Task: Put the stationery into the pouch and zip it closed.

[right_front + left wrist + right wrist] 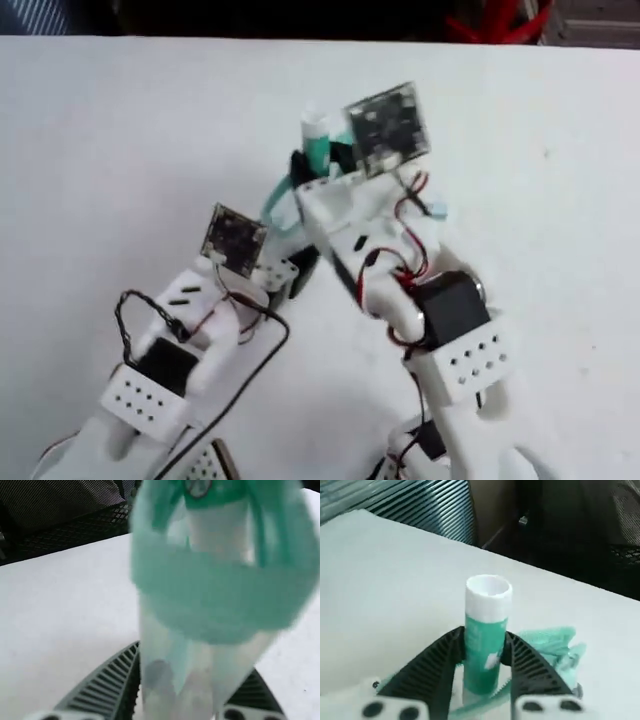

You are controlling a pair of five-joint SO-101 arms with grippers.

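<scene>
Right gripper (485, 639) clamps an upright glue stick (487, 610) (white cap up); left gripper (195, 662) pinches the pouch (220, 595), arms angled together.

Office or lab bench setup. White table (100, 150), mesh chair backs (60, 505) behind it. Bare camera board (388, 125), loose wiring (262, 358).

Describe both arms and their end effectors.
Both arms, left and right, have white shells with rows of holes, black servo blocks, and red and black cables. A circuit-board camera sits on each wrist. The left end effector and right end effector have dark ribbed fingers.
</scene>
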